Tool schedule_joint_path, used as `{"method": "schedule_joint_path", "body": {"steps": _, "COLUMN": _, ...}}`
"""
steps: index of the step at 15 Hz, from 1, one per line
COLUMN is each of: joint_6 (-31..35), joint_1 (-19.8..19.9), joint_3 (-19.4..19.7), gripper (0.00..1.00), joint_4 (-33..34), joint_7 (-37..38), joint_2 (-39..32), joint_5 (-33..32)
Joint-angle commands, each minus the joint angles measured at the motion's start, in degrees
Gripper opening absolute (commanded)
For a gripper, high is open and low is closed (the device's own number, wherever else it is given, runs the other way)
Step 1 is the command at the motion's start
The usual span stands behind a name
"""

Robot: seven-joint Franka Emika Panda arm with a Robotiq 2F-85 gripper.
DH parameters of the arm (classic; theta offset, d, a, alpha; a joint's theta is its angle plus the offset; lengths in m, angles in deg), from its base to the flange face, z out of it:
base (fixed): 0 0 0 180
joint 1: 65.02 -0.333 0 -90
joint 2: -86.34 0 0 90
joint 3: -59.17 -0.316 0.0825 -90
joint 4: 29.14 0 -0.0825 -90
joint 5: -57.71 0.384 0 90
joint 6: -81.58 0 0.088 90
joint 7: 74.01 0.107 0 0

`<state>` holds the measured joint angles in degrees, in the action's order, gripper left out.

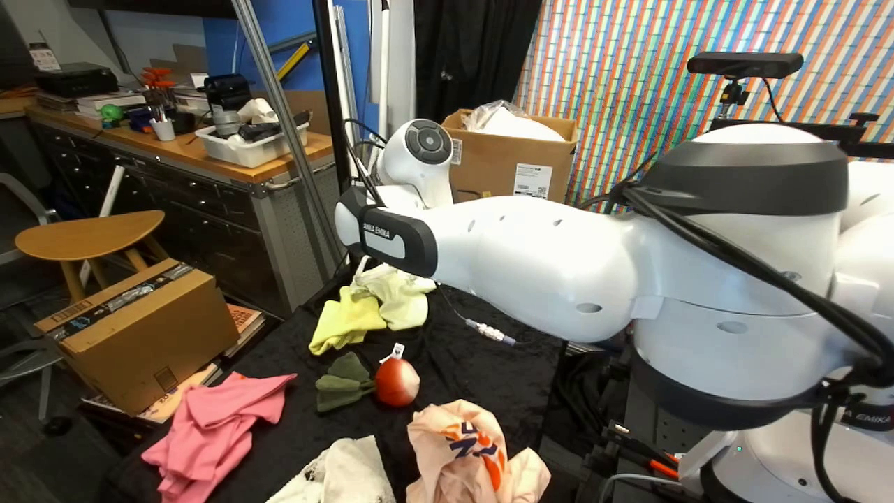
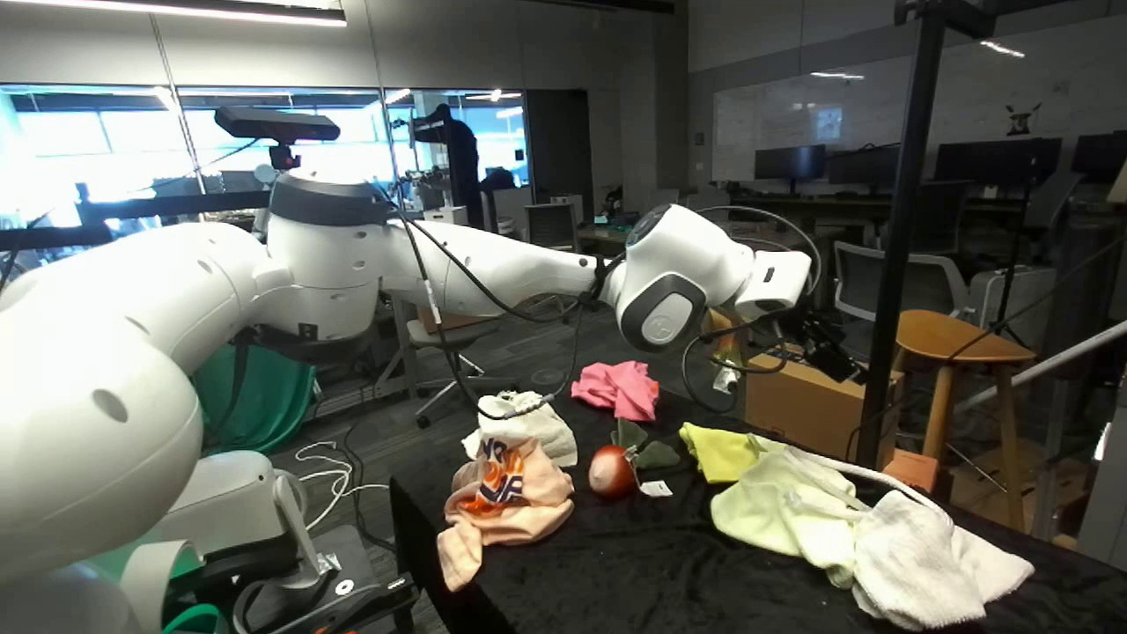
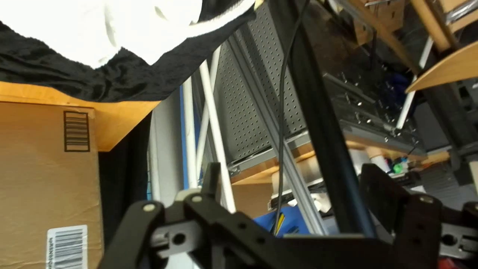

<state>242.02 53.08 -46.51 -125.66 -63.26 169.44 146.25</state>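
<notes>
My gripper (image 3: 291, 168) stands open in the wrist view, its fingers (image 3: 213, 177) wide apart with nothing held between them. In an exterior view the gripper (image 2: 835, 354) hangs tilted above the far side of the black-covered table, close to a black post (image 2: 894, 238). Below it lie a yellow cloth (image 2: 718, 451), a pale green cloth (image 2: 779, 502) and a white cloth (image 2: 920, 563). A red-and-white plush vegetable with green leaves (image 1: 397, 383) rests mid-table. Around it are pink (image 1: 220, 423), white (image 1: 346, 475) and peach (image 1: 457, 450) cloths. The arm hides the gripper in the remaining exterior view.
A taped cardboard box (image 1: 143, 339) and a wooden stool (image 1: 91, 234) stand beyond the table. Another box (image 1: 510, 164) is behind the arm. Loose cables (image 2: 709, 405) hang from the wrist. The wrist view shows a metal rail (image 3: 295, 179) beyond the jaws.
</notes>
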Motion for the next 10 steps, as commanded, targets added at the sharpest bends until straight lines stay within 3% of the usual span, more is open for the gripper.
{"method": "schedule_joint_path", "body": {"steps": 1, "joint_6": -3.14, "joint_1": -6.39, "joint_3": -2.59, "gripper": 1.00, "joint_4": -5.39, "joint_7": -14.99, "joint_2": -6.71, "joint_5": 5.46}}
{"method": "schedule_joint_path", "body": {"steps": 7, "joint_6": -14.14, "joint_1": -18.58, "joint_3": -1.90, "gripper": 1.00, "joint_4": -15.92, "joint_7": -31.77, "joint_2": -14.38, "joint_5": 9.88}}
{"method": "schedule_joint_path", "body": {"steps": 10, "joint_6": -22.17, "joint_1": -23.40, "joint_3": 0.45, "gripper": 1.00, "joint_4": -20.49, "joint_7": -37.54, "joint_2": -17.04, "joint_5": 9.46}}
